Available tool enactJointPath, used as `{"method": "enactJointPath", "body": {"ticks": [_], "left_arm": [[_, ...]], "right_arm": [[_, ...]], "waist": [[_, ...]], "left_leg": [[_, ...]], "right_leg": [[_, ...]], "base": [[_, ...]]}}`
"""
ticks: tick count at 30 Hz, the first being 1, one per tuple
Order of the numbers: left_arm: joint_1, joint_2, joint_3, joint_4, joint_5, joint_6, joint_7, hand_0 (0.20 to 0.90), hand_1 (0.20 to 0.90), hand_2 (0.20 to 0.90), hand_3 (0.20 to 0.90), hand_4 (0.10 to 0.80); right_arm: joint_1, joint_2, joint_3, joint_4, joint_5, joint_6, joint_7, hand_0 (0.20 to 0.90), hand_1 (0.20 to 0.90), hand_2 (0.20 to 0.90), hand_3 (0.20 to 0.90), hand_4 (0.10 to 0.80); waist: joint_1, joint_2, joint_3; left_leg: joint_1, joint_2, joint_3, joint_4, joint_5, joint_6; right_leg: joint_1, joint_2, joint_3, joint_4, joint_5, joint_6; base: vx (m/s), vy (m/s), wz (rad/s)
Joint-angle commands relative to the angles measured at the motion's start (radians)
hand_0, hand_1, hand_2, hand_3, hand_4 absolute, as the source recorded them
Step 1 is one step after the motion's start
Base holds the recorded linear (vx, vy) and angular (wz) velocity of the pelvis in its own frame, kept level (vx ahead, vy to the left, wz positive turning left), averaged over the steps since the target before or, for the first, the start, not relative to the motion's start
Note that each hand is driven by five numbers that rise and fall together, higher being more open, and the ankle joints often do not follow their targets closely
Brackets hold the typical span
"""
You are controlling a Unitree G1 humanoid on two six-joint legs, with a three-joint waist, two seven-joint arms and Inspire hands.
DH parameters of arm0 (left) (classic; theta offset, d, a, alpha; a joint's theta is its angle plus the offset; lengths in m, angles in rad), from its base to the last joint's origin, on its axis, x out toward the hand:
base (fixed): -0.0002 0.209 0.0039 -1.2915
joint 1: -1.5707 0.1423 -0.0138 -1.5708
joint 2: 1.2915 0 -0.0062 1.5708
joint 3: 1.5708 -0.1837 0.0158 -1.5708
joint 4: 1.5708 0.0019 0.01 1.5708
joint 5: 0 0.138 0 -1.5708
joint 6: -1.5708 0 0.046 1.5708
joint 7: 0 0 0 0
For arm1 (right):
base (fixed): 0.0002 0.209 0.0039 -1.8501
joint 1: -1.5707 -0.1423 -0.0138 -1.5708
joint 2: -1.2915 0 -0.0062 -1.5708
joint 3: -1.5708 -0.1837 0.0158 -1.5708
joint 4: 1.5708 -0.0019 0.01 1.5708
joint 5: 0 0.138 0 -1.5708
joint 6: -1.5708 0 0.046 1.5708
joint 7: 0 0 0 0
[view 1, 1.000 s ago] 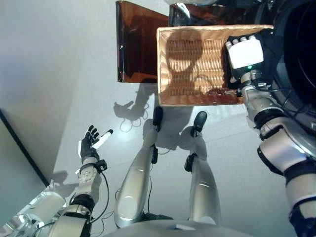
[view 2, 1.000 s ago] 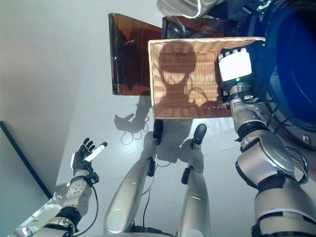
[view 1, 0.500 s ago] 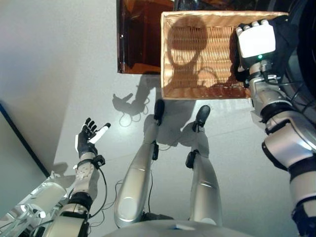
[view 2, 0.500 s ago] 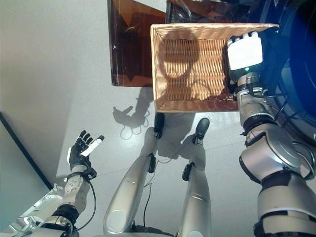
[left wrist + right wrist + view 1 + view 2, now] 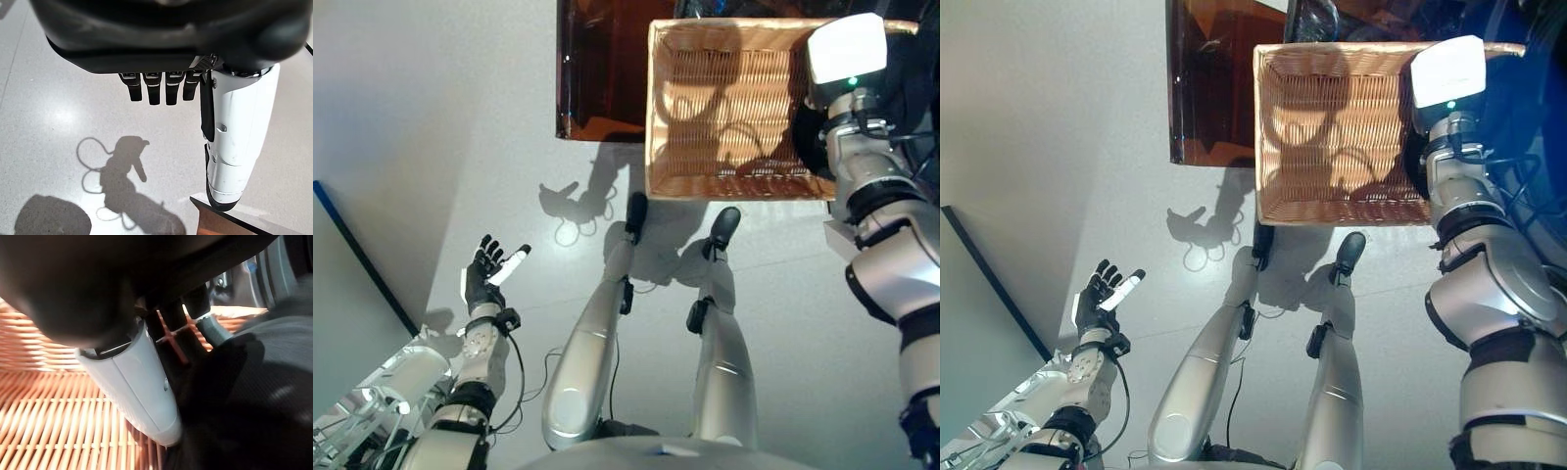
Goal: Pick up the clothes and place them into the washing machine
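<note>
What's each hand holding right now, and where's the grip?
Right hand grips dark clothing at the wicker basket's right side; which part, cannot tell. Left hand is open, holding nothing.

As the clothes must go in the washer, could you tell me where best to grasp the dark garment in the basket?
Probably its bunched folds against the wicker basket's right wall, coming from above with the right hand: the dark garment lies heaped there, offering raised cloth.

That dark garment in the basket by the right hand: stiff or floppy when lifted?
Probably floppy: the dark garment lies crumpled in folds, so it should drape. Likely light, being fine-woven cloth. It could snag on the wicker basket weave.
</note>
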Motion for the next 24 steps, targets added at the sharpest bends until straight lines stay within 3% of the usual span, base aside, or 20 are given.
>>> {"method": "enactJointPath", "body": {"ticks": [1,5,12,14,18,19,20,24], "left_arm": [[0.090,0.073,0.035,0.000,-0.028,-0.039,0.045,0.900,0.900,0.900,0.900,0.800],[0.092,0.070,0.034,0.000,-0.026,-0.040,0.045,0.900,0.900,0.900,0.900,0.800],[0.091,0.063,0.039,0.000,-0.026,-0.040,0.052,0.900,0.900,0.900,0.900,0.800],[0.089,0.058,0.048,0.020,-0.026,-0.040,0.061,0.900,0.900,0.900,0.900,0.800],[0.088,0.055,0.054,0.040,-0.024,-0.035,0.065,0.900,0.900,0.900,0.900,0.800],[0.085,0.051,0.064,0.063,-0.027,-0.029,0.066,0.900,0.900,0.900,0.900,0.800],[0.085,0.052,0.064,0.063,-0.027,-0.029,0.066,0.900,0.900,0.900,0.900,0.800],[0.091,0.055,0.084,0.095,-0.012,-0.011,0.070,0.900,0.900,0.900,0.900,0.800]], "right_arm": [[-0.050,-0.123,0.072,0.021,0.009,0.075,-0.029,0.200,0.200,0.200,0.200,0.300],[-0.044,-0.122,0.058,0.011,0.020,0.072,-0.042,0.200,0.200,0.200,0.200,0.300],[-0.005,-0.098,-0.070,-0.081,0.173,0.009,-0.092,0.200,0.200,0.200,0.200,0.300],[0.039,-0.081,-0.162,-0.186,0.285,-0.047,-0.109,0.200,0.200,0.200,0.200,0.300],[0.100,-0.075,-0.243,-0.271,0.382,-0.094,-0.120,0.200,0.200,0.200,0.200,0.300],[0.151,-0.062,-0.334,-0.317,0.493,-0.143,-0.129,0.200,0.200,0.200,0.200,0.300],[0.151,-0.062,-0.334,-0.317,0.493,-0.143,-0.129,0.200,0.200,0.200,0.200,0.300],[0.294,-0.018,-0.524,-0.438,0.725,-0.259,-0.144,0.200,0.200,0.200,0.200,0.300]], "waist": [[-0.009,0.093,0.001],[-0.009,0.092,-0.002],[-0.017,0.089,-0.019],[-0.027,0.080,-0.025],[-0.035,0.070,-0.041],[-0.044,0.065,-0.053],[-0.044,0.065,-0.054],[-0.061,0.052,-0.083]], "left_leg": [[0.045,-0.019,-0.001,-0.100,0.047,-0.083],[0.047,-0.018,0.001,-0.100,0.046,-0.082],[0.065,-0.018,0.009,-0.100,0.038,-0.080],[0.086,-0.016,0.016,-0.100,0.028,-0.077],[0.097,-0.014,0.021,-0.100,0.024,-0.075],[0.110,-0.013,0.024,-0.100,0.019,-0.073],[0.109,-0.013,0.024,-0.100,0.019,-0.073],[0.141,-0.012,0.030,-0.100,0.003,-0.068]], "right_leg": [[0.032,0.031,0.016,0.053,-0.061,0.046],[0.032,0.032,0.016,0.056,-0.063,0.045],[0.047,0.035,0.018,0.063,-0.069,0.043],[0.066,0.039,0.021,0.069,-0.078,0.042],[0.080,0.040,0.023,0.068,-0.079,0.041],[0.097,0.041,0.024,0.065,-0.082,0.040],[0.096,0.041,0.024,0.064,-0.081,0.040],[0.134,0.045,0.024,0.056,-0.089,0.039]], "base": [[0.000,0.000,0.00],[0.004,0.006,-0.02],[0.006,0.002,0.00],[0.039,0.008,-0.02],[0.033,-0.003,-0.07],[0.048,-0.007,-0.15],[0.079,-0.013,-0.13],[0.060,-0.017,-0.05]]}}
